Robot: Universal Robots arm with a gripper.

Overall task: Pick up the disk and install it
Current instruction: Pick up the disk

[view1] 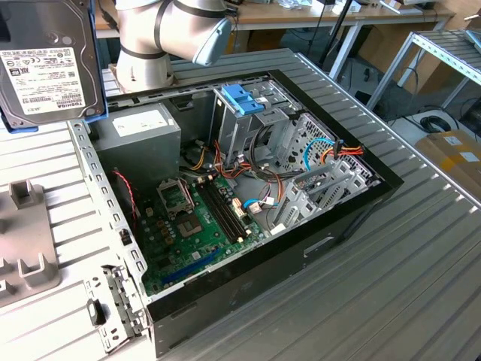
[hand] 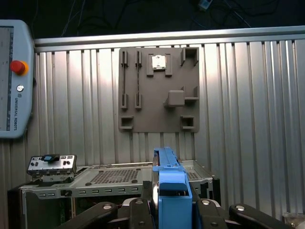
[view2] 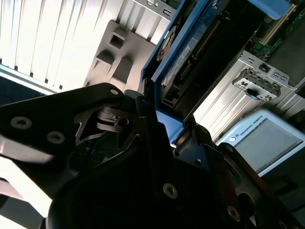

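We see the disk held clear of the table, label outward, over the stretch near the table's edge on the exterior view's left, beside the open computer case. The claw is closed on it, its 2 fingers pinching the light-blue frame. We judge the pick done and the carry toward the case in hand. Installing calls for lining the frame square with the metal drive cage under its blue latch. Around it stand the grey power supply and the motherboard. Orange and red cables run close beside the cage and could snag. A grey fixture plate lies on the table.
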